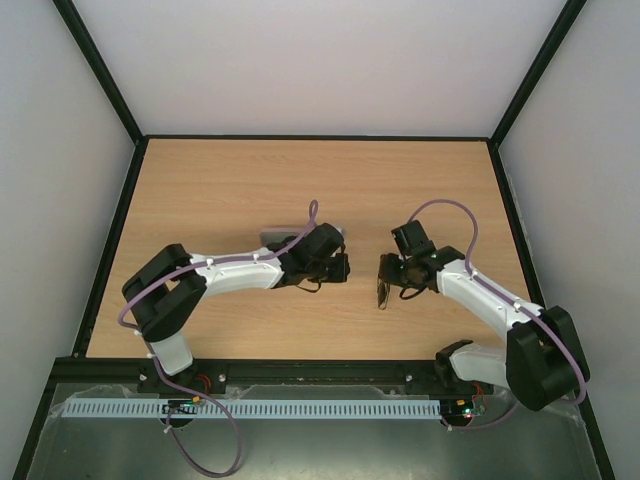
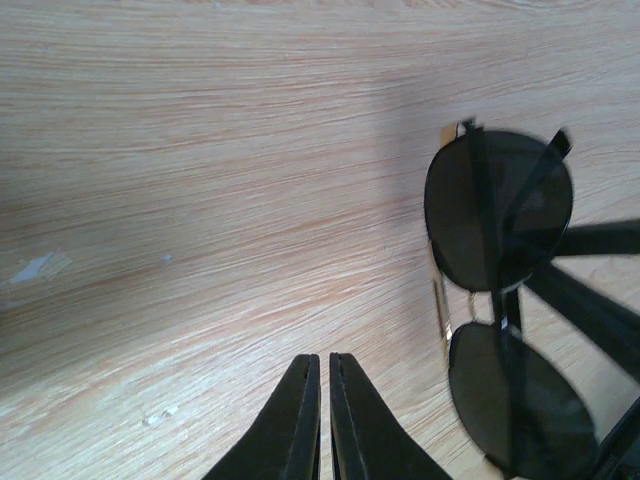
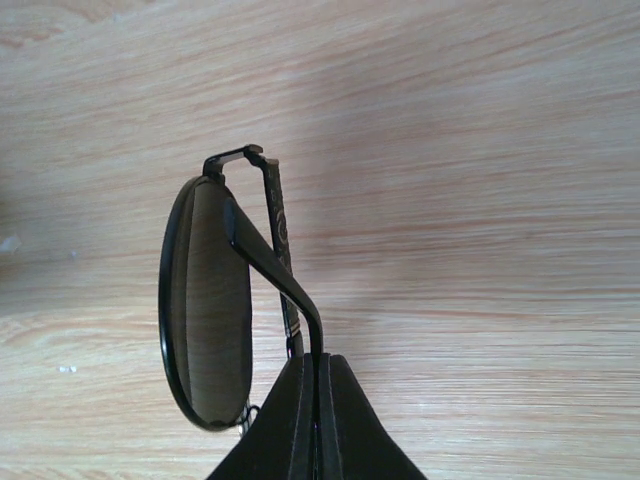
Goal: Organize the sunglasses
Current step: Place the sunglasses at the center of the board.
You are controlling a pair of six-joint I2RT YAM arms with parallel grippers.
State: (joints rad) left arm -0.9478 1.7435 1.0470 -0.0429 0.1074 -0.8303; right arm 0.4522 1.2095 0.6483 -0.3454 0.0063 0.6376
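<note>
Right jaws tight on one thin arm of the sunglasses (image 3: 205,300), over the table (image 1: 300,180); left jaws closed, empty.

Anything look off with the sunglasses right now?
Nothing looks broken. The sunglasses are up on edge rather than flat, pinched only by a thin arm in the right gripper. The left gripper is shut and empty beside them.

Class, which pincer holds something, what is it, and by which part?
The right pincer grips the sunglasses by one thin black arm. The left pincer is shut on nothing.
</note>
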